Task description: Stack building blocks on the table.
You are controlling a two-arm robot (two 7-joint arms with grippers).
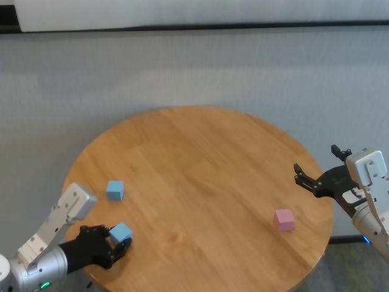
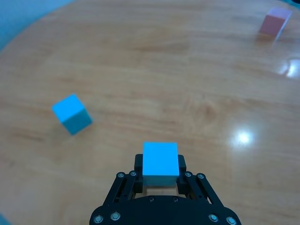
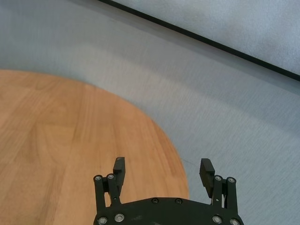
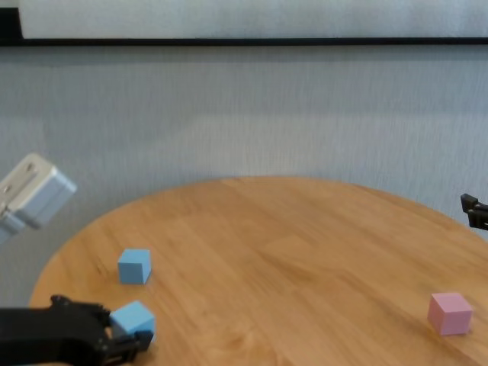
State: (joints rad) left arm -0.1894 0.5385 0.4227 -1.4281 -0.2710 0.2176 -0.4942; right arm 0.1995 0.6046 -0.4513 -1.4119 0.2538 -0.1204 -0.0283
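Observation:
My left gripper (image 1: 119,239) (image 2: 160,174) (image 4: 133,329) is shut on a light blue block (image 1: 121,232) (image 2: 160,162) (image 4: 132,316) at the near left of the round wooden table (image 1: 200,170), and whether the block rests on the top or is just off it I cannot tell. A second light blue block (image 1: 115,190) (image 2: 71,113) (image 4: 134,265) sits on the table a little farther in. The pink block (image 1: 283,219) (image 2: 275,21) (image 4: 450,313) lies at the right side. My right gripper (image 1: 322,172) (image 3: 162,171) hangs open above the table's right edge, beyond the pink block, with nothing between its fingers.
The table (image 4: 290,252) stands in front of a grey wall, and its curved rim (image 3: 180,164) runs just under my right gripper. A white panel with a dark lower edge lies at the back.

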